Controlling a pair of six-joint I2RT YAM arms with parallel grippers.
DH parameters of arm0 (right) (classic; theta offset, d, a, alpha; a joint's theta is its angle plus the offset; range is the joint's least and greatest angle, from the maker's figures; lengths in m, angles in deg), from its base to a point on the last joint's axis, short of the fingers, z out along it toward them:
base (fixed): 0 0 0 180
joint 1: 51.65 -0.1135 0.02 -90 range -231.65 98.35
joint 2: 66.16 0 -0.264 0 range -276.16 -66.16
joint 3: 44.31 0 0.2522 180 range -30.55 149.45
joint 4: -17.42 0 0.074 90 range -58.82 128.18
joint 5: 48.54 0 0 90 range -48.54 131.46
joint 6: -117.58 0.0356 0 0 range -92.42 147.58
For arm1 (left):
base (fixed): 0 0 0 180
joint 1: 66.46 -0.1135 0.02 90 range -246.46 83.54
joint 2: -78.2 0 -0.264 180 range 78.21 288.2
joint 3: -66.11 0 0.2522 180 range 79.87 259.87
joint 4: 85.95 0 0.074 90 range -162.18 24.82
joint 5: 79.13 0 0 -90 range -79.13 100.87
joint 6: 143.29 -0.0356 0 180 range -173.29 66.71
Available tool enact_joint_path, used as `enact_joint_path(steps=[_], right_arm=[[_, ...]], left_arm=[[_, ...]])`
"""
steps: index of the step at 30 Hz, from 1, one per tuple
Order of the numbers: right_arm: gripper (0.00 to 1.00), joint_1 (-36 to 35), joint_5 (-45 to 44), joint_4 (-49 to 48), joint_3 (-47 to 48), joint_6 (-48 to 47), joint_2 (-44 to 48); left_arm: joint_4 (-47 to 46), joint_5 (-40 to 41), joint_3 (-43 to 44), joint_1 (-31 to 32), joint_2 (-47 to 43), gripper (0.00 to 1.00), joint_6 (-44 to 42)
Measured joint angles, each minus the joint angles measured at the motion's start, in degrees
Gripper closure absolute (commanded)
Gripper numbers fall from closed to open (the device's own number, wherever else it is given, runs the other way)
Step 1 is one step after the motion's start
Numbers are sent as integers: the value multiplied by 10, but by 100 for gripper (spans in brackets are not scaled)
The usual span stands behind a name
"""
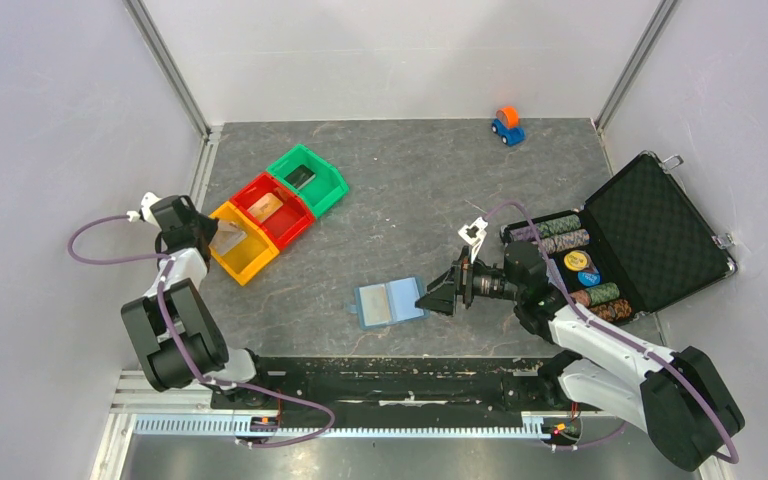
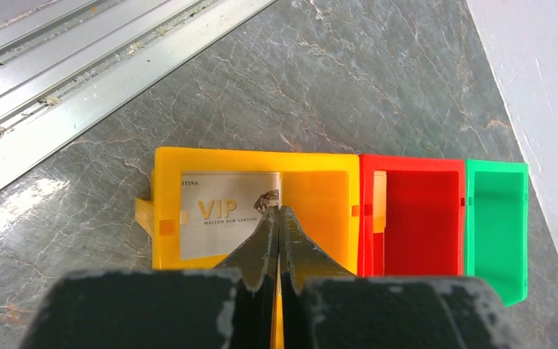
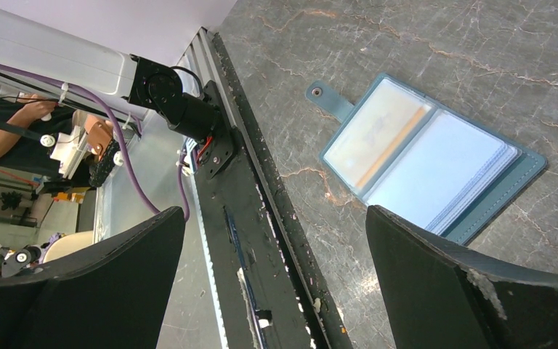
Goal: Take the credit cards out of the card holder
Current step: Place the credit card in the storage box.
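Observation:
The blue card holder (image 1: 390, 302) lies open on the table near the front edge. In the right wrist view it (image 3: 421, 156) shows a pale card with a tan stripe (image 3: 374, 134) in its left pocket and whitish cards (image 3: 439, 171) in its right pocket. My right gripper (image 1: 432, 297) is open and empty, just right of the holder, its jaws wide apart (image 3: 276, 218). My left gripper (image 1: 222, 238) is over the yellow bin (image 2: 320, 196), jaws shut on a whitish VIP card. A tan card (image 2: 379, 200) leans in the red bin (image 2: 414, 218).
A green bin (image 1: 310, 178) with a dark card stands beside the red bin (image 1: 272, 208). An open black foam-lined case (image 1: 650, 230) with poker chips (image 1: 575, 262) is at the right. A small orange and blue toy car (image 1: 506, 125) sits at the back. The metal rail (image 1: 380, 375) runs along the front.

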Motion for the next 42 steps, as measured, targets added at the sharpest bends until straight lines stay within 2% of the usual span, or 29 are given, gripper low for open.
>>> enact_joint_path(steps=[8,30,36,42], right_arm=[[2,0,0,0,0,0,5],[2,0,0,1,-2,0,7],[2,0,-3,5,-2,0,7],[2,0,-13,16,-2,0,5]], left_arm=[[-4,17,0,0,11,93,-4],[16,30,21,0,25,60,-26],[62,36,60,0,24,52,-26],[154,41,124,0,21,46,-25]])
